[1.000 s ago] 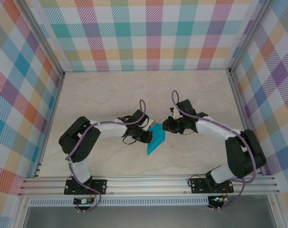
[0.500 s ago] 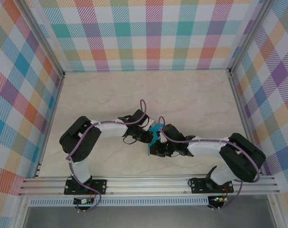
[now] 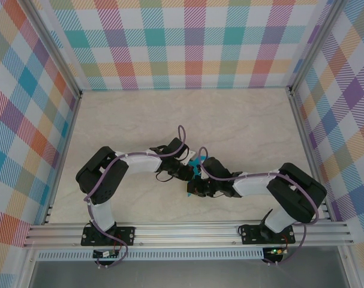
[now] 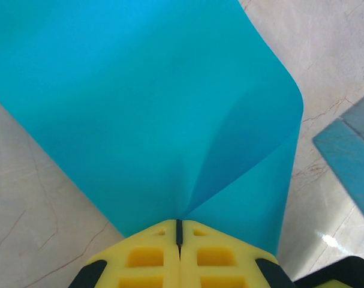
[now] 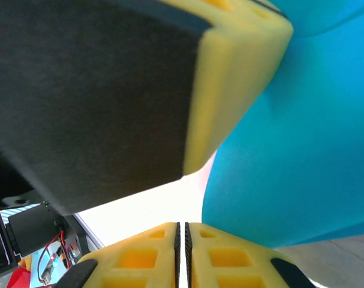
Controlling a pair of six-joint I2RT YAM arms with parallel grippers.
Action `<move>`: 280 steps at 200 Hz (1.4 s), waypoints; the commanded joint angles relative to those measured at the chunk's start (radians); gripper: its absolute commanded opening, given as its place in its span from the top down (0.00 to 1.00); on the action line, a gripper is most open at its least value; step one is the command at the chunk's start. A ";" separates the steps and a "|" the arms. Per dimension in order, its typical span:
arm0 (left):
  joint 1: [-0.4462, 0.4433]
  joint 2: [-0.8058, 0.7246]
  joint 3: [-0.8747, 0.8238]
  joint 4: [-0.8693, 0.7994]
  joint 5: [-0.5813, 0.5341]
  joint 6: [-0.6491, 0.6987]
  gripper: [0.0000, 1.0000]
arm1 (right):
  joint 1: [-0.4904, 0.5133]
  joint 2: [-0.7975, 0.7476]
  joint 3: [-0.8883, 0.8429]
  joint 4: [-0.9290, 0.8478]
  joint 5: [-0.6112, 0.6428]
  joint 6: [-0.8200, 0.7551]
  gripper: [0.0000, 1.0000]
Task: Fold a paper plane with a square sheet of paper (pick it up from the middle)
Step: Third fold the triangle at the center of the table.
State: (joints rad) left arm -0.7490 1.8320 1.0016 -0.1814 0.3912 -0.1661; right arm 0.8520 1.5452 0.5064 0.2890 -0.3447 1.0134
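The main risk was a tear or a stray crease. The left gripper [image 4: 179, 231] was pressed together on the paper [image 4: 140, 102] at one edge, and a soft ridge ran up the paper from that pinch. A pull or twist by either arm against that single hold could have ripped so thin a sheet, or set the ridge as a fold in the wrong place. Collision was the second danger: the right gripper [image 5: 182, 231] sat just beside the paper, with a left finger [image 5: 229, 90] close above it, so a small misjudged move could have knocked the two together or jolted the paper loose.

The paper fanned away from the left pinch, lifted off the table [image 4: 38, 198] near the fingers and curling over at its far corner. The right gripper's fingers were nearly closed, with a narrow gap between them. Nothing showed between their tips, and the paper rose just to one side of them; whether its lower edge touched them could not be told. From above, both grippers crowded over the paper near the table's middle.
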 commanded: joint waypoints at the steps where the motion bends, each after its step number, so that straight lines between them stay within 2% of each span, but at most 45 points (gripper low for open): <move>1: 0.002 0.033 0.012 -0.043 0.009 0.019 1.00 | 0.006 0.032 -0.022 0.073 -0.010 0.022 0.87; 67: 0.004 0.040 0.012 -0.046 0.014 0.019 1.00 | 0.005 0.089 -0.038 0.093 0.010 0.035 0.88; 102: 0.002 0.035 0.012 -0.056 0.007 0.023 1.00 | -0.003 -0.029 -0.011 -0.032 0.050 -0.007 0.88; 132: 0.003 0.035 0.012 -0.058 0.006 0.024 1.00 | -0.062 -0.097 -0.036 -0.053 0.052 -0.020 0.86; 191: 0.004 0.039 0.019 -0.063 0.011 0.023 1.00 | -0.109 -0.019 -0.016 0.020 -0.039 -0.029 0.86; 233: 0.002 0.039 0.020 -0.070 0.009 0.024 1.00 | -0.113 -0.002 -0.020 -0.132 0.036 -0.044 0.87; 280: 0.002 0.042 0.025 -0.075 0.006 0.026 1.00 | -0.114 -0.055 -0.016 -0.173 0.035 -0.048 0.87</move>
State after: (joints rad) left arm -0.7490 1.8412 1.0126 -0.1898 0.4030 -0.1627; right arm 0.7452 1.5242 0.4824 0.2165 -0.3290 0.9913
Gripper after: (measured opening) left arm 0.048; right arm 0.129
